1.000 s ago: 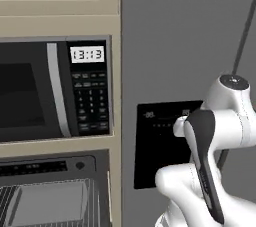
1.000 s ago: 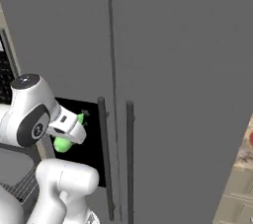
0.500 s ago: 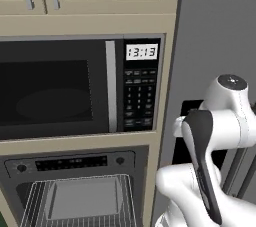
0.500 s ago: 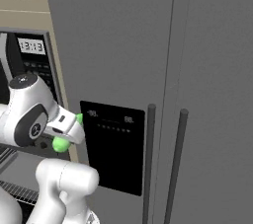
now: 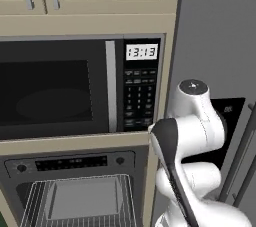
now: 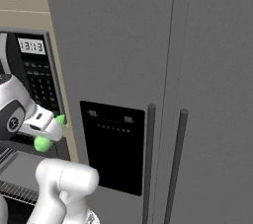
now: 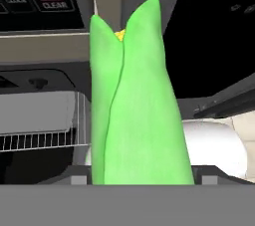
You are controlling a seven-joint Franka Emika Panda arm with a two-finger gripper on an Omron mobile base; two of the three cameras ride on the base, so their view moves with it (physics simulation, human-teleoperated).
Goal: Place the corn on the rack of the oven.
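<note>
From the hand camera I see the small bright-green husked corn cob [image 7: 137, 105] clamped in the two-finger gripper [image 7: 142, 172], a speck of yellow at its tip. The right base view shows what that misses — the corn [image 6: 49, 133] held up in front of the black microwave keypad [image 6: 39, 77], left of the grey refrigerator [image 6: 163, 70]. The left base view gives me the built-in oven [image 5: 75, 181] below, its silvery wire rack [image 5: 80, 203] in the open cavity.

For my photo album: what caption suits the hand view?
Claw holding green corn upright before the open oven and its wire rack.
</note>
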